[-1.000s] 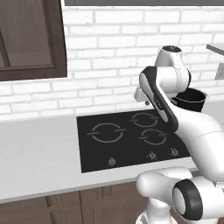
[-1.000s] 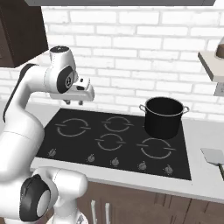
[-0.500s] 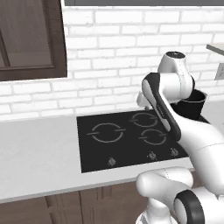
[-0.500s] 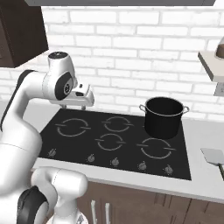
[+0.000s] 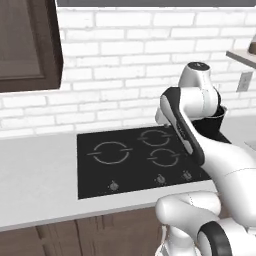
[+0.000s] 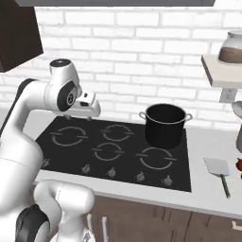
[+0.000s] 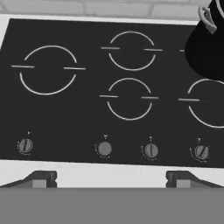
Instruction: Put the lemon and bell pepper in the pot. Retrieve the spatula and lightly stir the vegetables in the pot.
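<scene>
The pincer hangs released, fingertips wide apart with nothing between them, above the black glass cooktop. Well off to its right, the black cylindrical pot with silvery loop handles stands on the rear right burner. Farther right, a grey flat-bladed spatula lies on the pale bench.

Even, soft light is filling the rendered kitchen; the pot is casting only a faint shadow beside itself. The hand view is showing in greyscale, slightly soft.
</scene>
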